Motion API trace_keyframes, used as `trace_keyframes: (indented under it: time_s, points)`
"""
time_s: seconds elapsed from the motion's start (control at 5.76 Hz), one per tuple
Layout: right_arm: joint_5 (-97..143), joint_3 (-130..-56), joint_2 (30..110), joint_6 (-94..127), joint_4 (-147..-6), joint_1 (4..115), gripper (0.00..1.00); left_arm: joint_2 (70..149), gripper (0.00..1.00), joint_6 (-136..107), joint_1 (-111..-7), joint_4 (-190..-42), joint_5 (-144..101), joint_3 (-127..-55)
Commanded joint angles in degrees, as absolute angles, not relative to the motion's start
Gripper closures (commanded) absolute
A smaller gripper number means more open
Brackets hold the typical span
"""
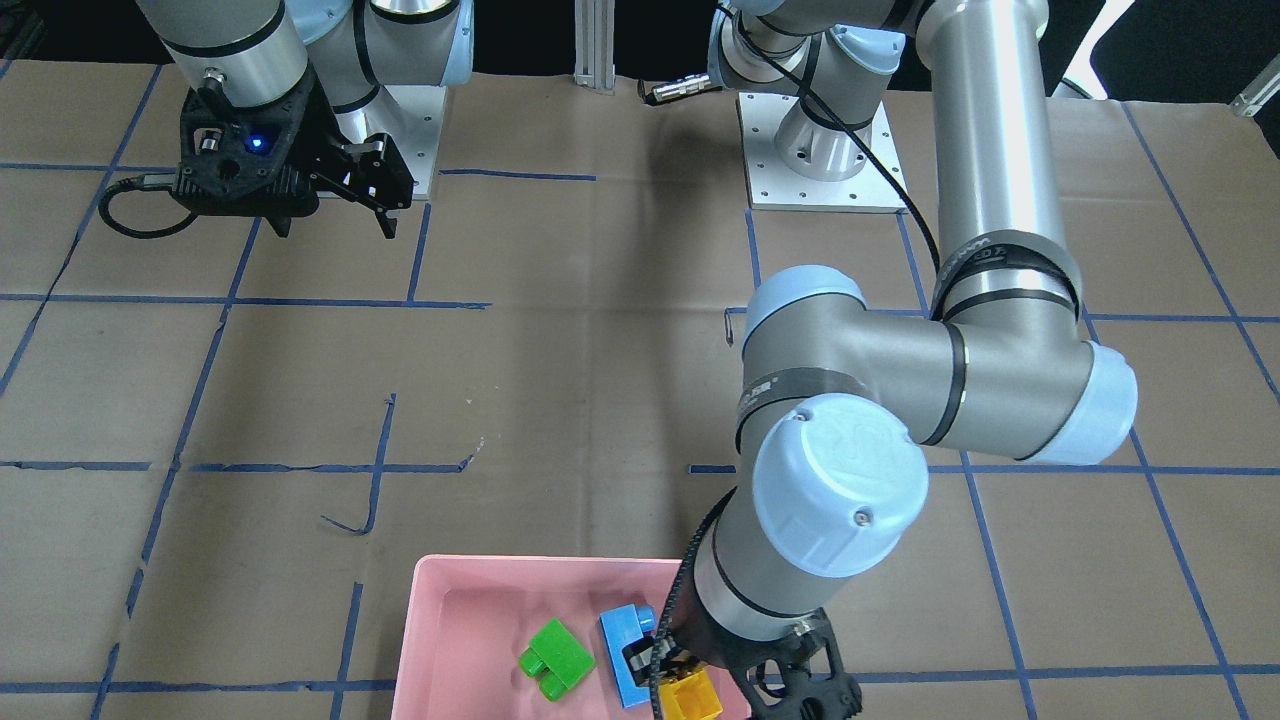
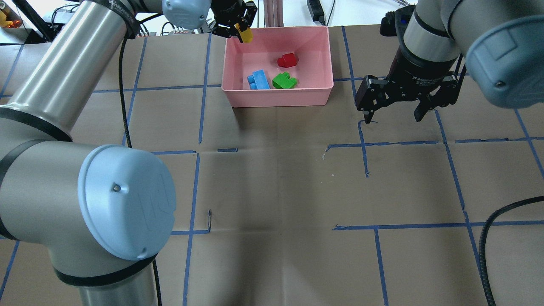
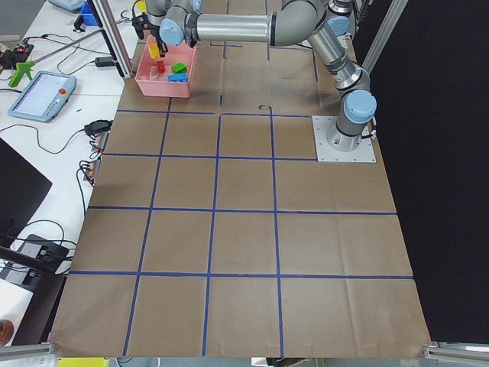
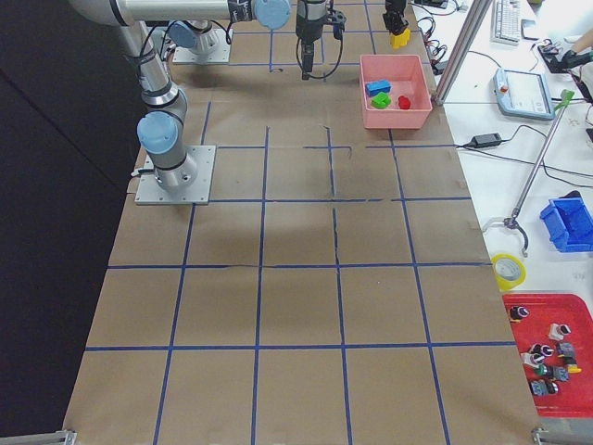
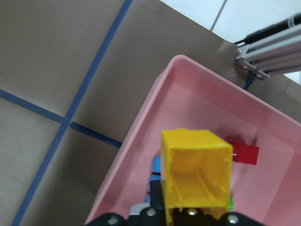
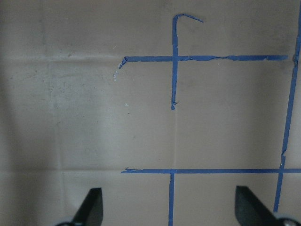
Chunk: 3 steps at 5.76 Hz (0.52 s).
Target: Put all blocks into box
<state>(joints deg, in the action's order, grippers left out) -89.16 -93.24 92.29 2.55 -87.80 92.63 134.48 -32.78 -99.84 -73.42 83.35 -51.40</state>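
The yellow block point(image 5: 197, 174) is smooth, shiny plastic. The pink box point(image 2: 278, 98) is smooth plastic too. Matt, creased brown paper point(image 2: 280, 187) lies under it.

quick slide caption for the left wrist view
Left pincer holds the yellow block over the pink box, red block already inside.

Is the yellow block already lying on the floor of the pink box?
No, the yellow block is gripped in the left tool, held up over the corner of the box rather than resting on its floor.
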Motion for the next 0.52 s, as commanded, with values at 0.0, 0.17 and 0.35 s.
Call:
trace_keyframes:
  time_s: [0.0, 0.17, 0.35]
  points:
    - [-89.1, -93.3, 92.2, 2.5, -87.9, 92.6, 0.0, 135.6, 0.52, -33.1, -100.9, -71.6, 86.1, -51.9]
    - [-89.1, -93.3, 92.2, 2.5, -87.9, 92.6, 0.0, 135.5, 0.11, -32.7, -101.1, -70.8, 90.4, -51.7]
    - [-89.1, -93.3, 92.1, 2.5, -87.9, 92.6, 0.0, 134.9, 0.02, -32.5, -101.0, -70.9, 90.4, -51.7]
